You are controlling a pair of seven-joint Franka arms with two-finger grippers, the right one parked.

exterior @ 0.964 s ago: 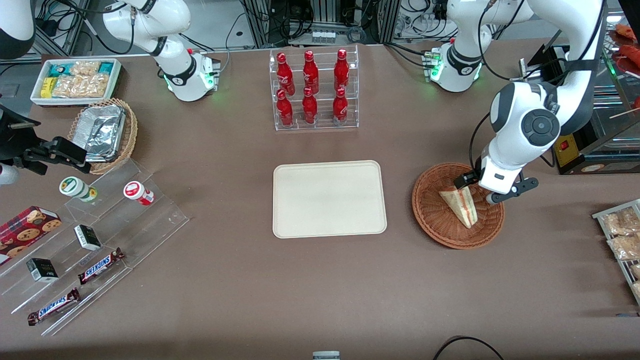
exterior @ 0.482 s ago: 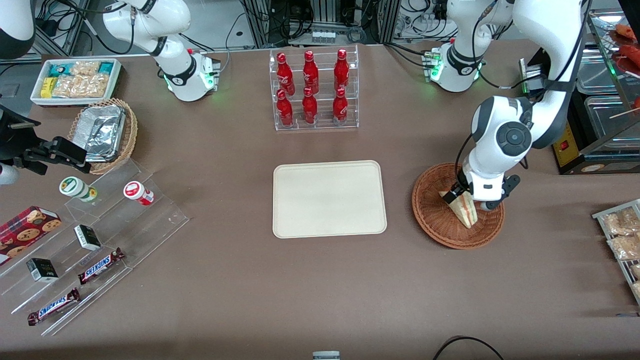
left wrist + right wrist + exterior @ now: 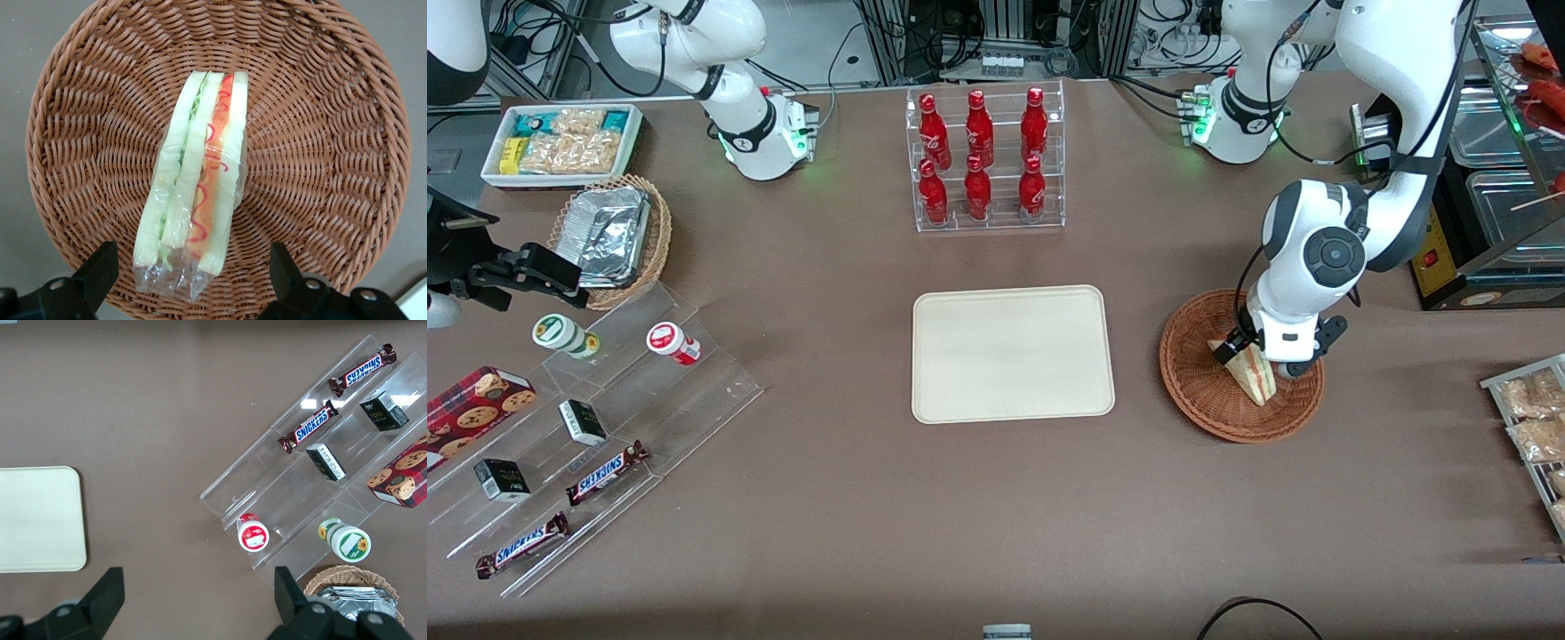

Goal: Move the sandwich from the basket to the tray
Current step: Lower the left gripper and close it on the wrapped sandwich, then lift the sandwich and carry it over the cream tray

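While our left arm's two-finger gripper (image 3: 1257, 354) hangs above the round reddish-brown woven wicker basket (image 3: 1200, 391), its fingers (image 3: 100, 270) stand wide apart, one on each side of the plastic-wrapped triangular sandwich (image 3: 197, 210), gripping nothing. We see the sandwich lying in the basket, beside the bare flat cream-coloured rectangular tray (image 3: 1013, 353).

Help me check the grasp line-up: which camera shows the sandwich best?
The left wrist view: the sandwich lies unobstructed in the basket, filling layers visible, with the open gripper straddling one end. In the front view the arm hides part of the sandwich. The right wrist view misses it.
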